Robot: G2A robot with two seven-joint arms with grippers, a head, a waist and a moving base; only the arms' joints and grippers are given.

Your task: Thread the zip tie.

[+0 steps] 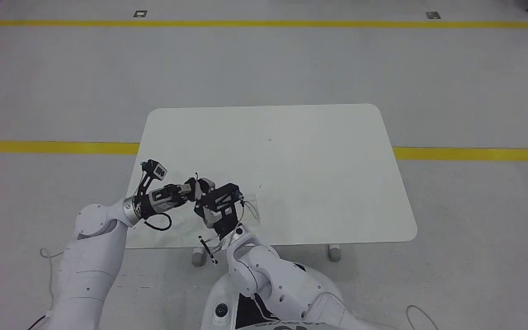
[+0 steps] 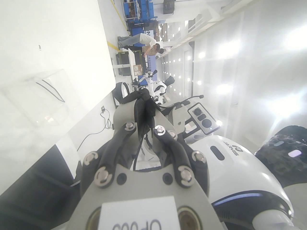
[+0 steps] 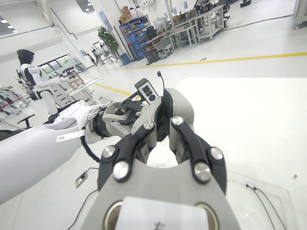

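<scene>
A thin black zip tie [image 3: 162, 86] stands between the closed fingers of my right gripper [image 3: 164, 105], its small head sticking out past the fingertips. My left gripper [image 2: 143, 102] is shut on the same tie; the black strap [image 2: 138, 142] runs back between its fingers. The two grippers meet tip to tip above the table's front left corner, the left gripper [image 1: 191, 190] beside the right gripper [image 1: 213, 200]. The left arm's wrist [image 3: 115, 118] sits just behind the left fingers.
A clear shallow tray [image 2: 28, 106] holding spare black zip ties [image 3: 261, 196] lies on the white table [image 1: 330, 157] close to the grippers, near the front edge. The table edge and open floor are directly under the left arm.
</scene>
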